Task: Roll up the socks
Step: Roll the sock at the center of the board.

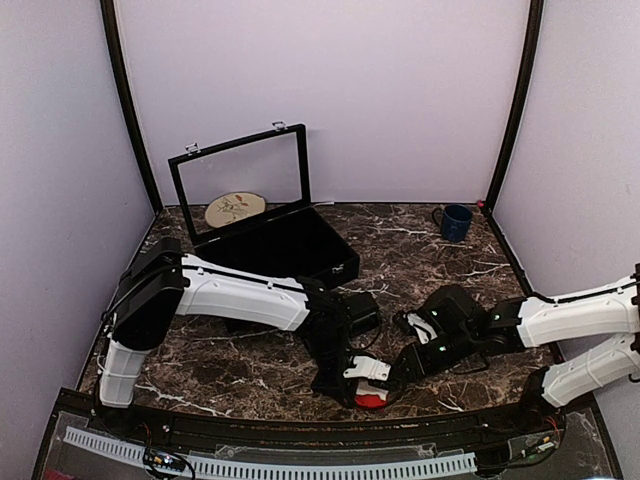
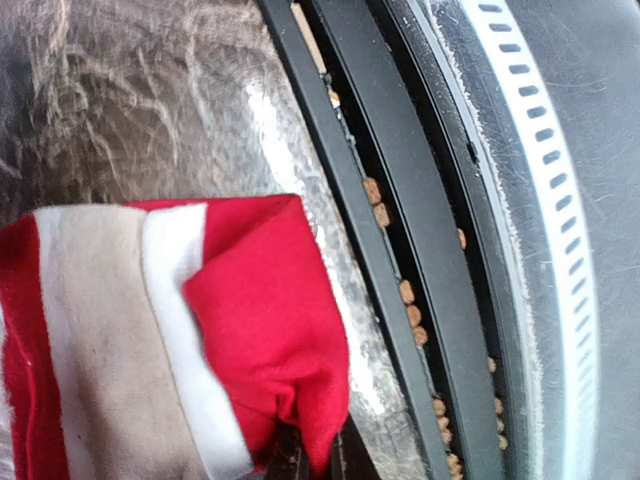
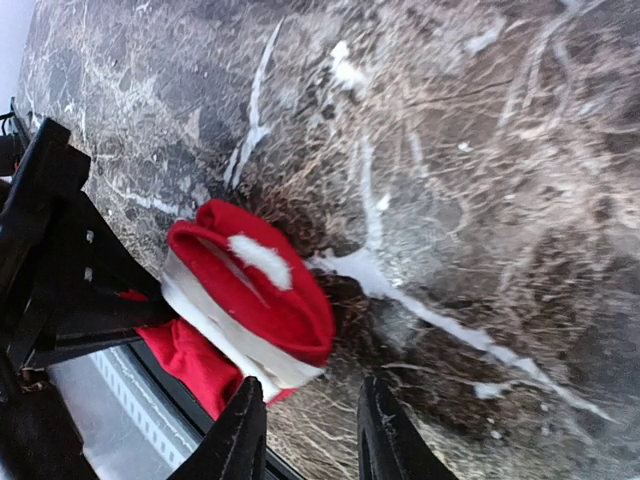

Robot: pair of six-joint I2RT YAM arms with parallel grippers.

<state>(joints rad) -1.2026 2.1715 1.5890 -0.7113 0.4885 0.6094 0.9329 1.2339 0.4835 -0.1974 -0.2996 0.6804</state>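
Marble table (image 1: 450, 262), black case (image 1: 285, 250), blue mug (image 1: 456, 222); left hand (image 1: 352, 388) clamped on socks (image 3: 250, 290), right hand (image 3: 310, 390) apart.

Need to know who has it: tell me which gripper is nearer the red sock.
Left. The left gripper is clamped on the red sock; the right gripper sits just beside it, jaws open and empty.
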